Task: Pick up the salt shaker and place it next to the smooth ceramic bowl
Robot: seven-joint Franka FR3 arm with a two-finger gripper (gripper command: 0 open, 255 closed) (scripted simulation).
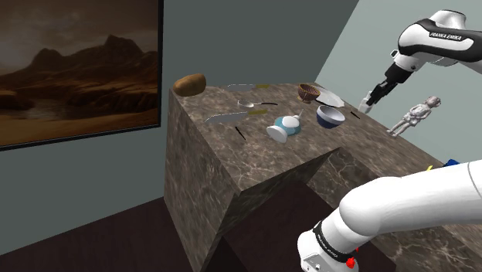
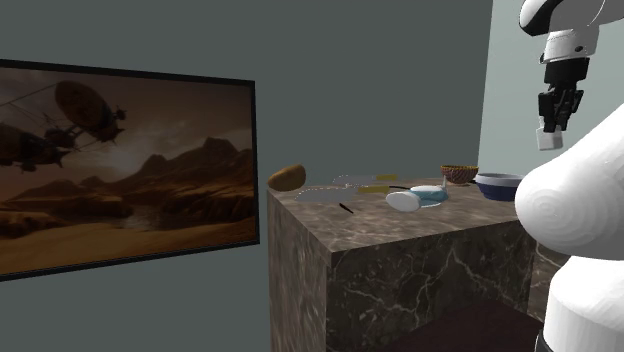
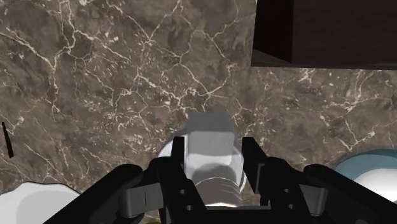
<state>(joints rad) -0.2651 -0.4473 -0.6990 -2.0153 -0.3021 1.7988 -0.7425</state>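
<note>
Marble counter [image 1: 232, 166]: dark brown stone with pale veins; every dish here rests on its top.
Gripper [image 1: 370, 100]: black, hanging from the white arm [image 1: 436, 35] above the counter's far end; its 2 fingers are closed partway and press on opposite sides of 1 small object.
Salt shaker [image 3: 210, 130]: pale grey-white with a squared top, clasped between the fingers and held clear of the stone; in the shoulder view it hangs a little above and to the right of the blue bowl [image 1: 330, 116], near it but not touching.
Blue bowl: smooth, blue outside and white inside, upright on the counter; in the wrist view part of its rim shows just beside the gripper.
Woven bowl [image 1: 309, 93]: brown, upright, just behind the blue bowl in the shoulder view.
Blue-and-white vessel [image 1: 285, 127]: lying on its side, to the shoulder view's left of the blue bowl; I cannot tell what kind it is.
Painting [image 1: 77, 69]: dark-framed mountain landscape on the grey-green wall.
Brown lump [image 1: 189, 84]: rounded, at the counter corner closest to the painting.
Spoon [image 1: 252, 102]: silver, flat on the stone between the brown lump and the woven bowl.
Knife [image 1: 224, 117]: grey, lying nearer the counter's front edge than the spoon.
Figurine [image 1: 415, 116]: silver human figure, to the shoulder view's right of the gripper.
</note>
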